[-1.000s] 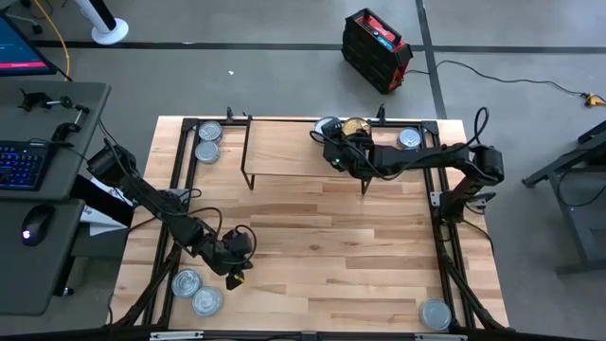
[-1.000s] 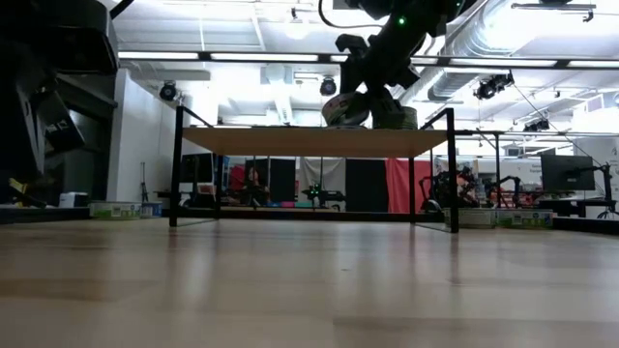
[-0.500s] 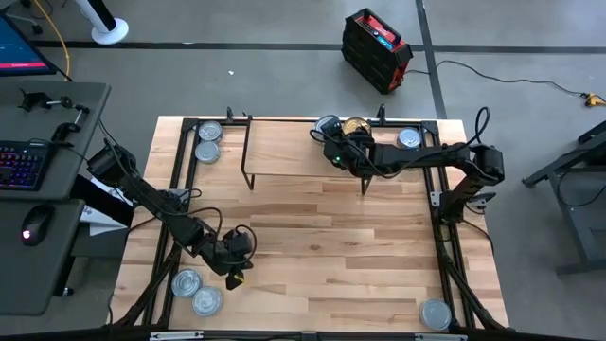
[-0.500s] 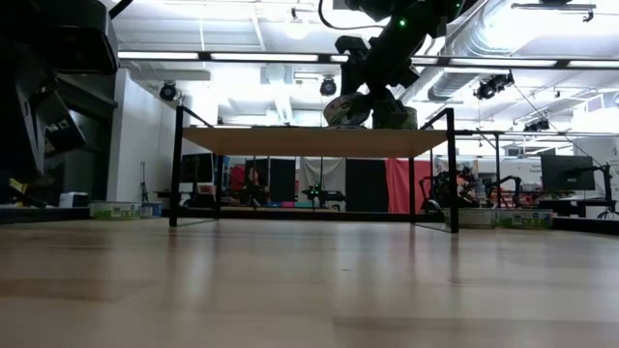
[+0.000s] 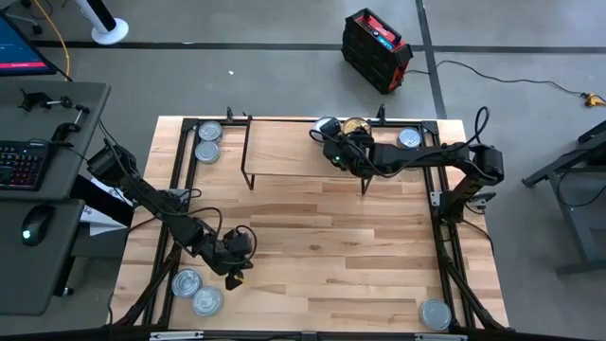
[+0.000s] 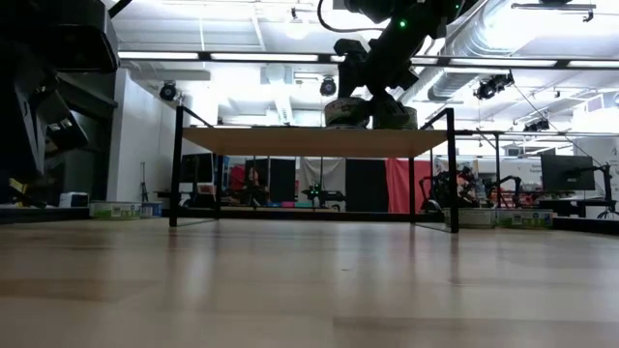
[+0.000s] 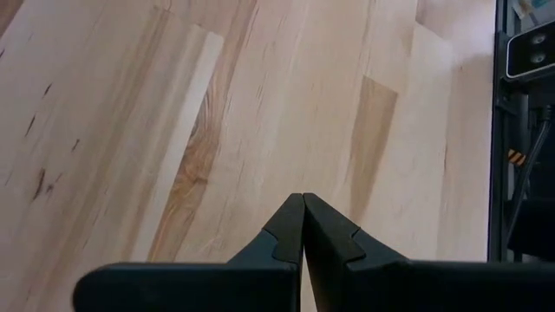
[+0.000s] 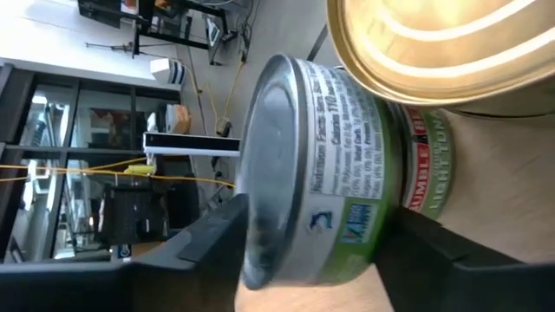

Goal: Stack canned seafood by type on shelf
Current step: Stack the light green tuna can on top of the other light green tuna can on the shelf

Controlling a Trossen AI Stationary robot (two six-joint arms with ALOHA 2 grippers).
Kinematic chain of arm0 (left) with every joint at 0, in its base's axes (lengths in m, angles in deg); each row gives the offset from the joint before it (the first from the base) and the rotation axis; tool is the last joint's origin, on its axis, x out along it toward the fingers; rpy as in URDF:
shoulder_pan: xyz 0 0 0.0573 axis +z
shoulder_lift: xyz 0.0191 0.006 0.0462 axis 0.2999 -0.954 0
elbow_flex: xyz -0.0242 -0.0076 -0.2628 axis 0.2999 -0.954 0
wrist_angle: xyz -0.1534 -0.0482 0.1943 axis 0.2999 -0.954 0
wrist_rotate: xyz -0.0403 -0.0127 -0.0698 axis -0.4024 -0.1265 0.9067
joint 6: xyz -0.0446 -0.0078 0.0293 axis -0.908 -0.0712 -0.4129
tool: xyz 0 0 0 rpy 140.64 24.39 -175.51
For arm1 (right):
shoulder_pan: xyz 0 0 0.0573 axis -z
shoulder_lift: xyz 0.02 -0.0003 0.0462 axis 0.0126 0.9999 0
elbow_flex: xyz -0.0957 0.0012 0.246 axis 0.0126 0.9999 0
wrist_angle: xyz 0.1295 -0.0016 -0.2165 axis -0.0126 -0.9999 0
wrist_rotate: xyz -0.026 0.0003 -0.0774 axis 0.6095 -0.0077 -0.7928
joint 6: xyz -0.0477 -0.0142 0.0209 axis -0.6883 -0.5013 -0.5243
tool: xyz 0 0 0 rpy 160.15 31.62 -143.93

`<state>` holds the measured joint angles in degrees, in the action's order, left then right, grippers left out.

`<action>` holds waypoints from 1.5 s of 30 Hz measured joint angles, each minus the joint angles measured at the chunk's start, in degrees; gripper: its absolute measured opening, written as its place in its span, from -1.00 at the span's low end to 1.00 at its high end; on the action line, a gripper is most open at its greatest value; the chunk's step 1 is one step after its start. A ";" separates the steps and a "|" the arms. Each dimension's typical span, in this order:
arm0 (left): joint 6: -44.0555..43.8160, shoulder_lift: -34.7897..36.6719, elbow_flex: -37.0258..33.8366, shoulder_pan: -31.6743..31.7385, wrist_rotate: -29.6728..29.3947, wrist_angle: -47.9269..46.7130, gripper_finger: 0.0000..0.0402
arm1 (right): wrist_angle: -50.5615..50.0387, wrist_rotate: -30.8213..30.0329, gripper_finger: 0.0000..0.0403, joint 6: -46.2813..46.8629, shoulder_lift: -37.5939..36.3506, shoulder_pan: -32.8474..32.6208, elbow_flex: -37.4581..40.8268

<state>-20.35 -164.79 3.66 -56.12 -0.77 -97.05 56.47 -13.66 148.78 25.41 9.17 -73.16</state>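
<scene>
Right gripper at upper centre of high view, over right end of shelf. Fingers flank silver-lidded tin, which sits on another tin on shelf; whether they pinch or just bracket it, cannot tell. Gold tin just beside it, likely kept apart as its own type.

Left gripper in lower left of high view, fingertips pressed together, holding nothing, parked clear of shelf.

Loose tins lie at table corners, not yet stacked.

Beyond my tabletop I saw a red-and-black case on the floor, a keyboard and mouse alongside.
</scene>
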 joint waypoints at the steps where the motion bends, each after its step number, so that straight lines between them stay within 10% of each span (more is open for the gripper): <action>1: 0.31 0.00 0.00 0.01 0.00 0.00 -1.00 | 0.06 -0.08 0.17 0.00 0.00 0.00 0.00; 8: 0.52 -0.01 0.00 0.01 0.00 0.00 -1.00 | 3.80 2.67 0.45 -2.35 -0.04 0.02 0.00; 29: 0.59 -0.02 0.00 0.02 0.00 0.00 -1.00 | 6.41 4.35 0.46 -6.97 -0.02 0.00 0.07; 38: 1.52 -0.02 0.00 0.02 0.00 0.00 -1.00 | -17.31 4.76 0.46 -3.52 0.02 0.26 -11.03; 45: 1.61 -0.02 0.00 0.02 0.00 0.00 -1.00 | -16.80 7.63 0.46 -5.82 -0.04 1.10 -12.72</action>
<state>-18.74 -164.81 3.66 -56.10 -0.77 -97.05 39.67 -6.03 142.96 25.36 10.27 -85.88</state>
